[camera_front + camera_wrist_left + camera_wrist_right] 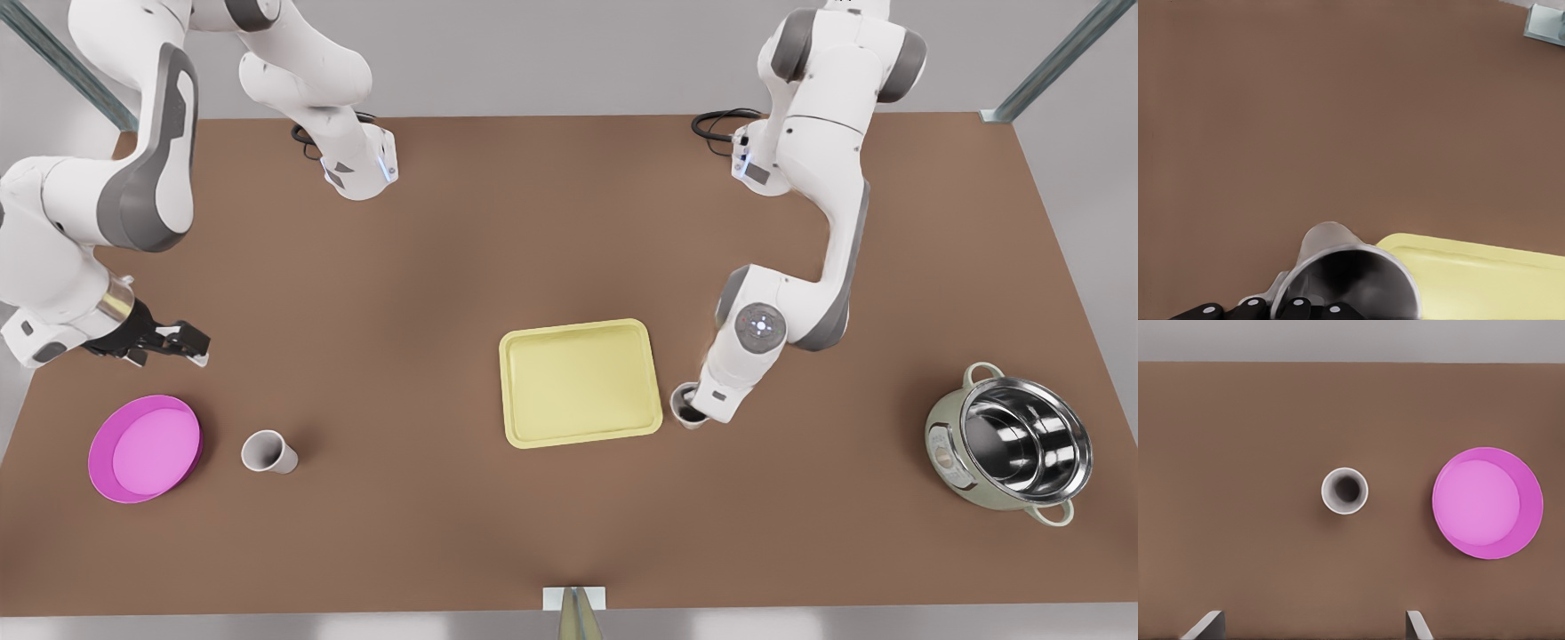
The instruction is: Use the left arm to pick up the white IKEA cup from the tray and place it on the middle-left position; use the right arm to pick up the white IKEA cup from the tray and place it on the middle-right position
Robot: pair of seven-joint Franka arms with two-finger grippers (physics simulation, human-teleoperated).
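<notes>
The pale yellow tray [580, 382] lies mid-table with nothing on it. One white cup [683, 397] is held in the air just off the tray's edge on the front view's right. My left gripper [695, 412] reaches down onto it and is shut on it. In the left wrist view this cup [1351, 277] sits close against the dark fingers [1298, 308], beside the tray [1485, 280]. A second white cup [267, 451] [1345, 491] stands alone on the table at the front view's left. My right gripper [191, 342] [1311, 630] hovers open well above and behind it, holding nothing.
A round magenta plate [145, 447] [1487, 502] lies beside the second cup. A steel pot in a pale green shell [1013, 447] stands near the table's edge on the front view's right. A metal bracket [574, 600] [1545, 23] marks the front edge.
</notes>
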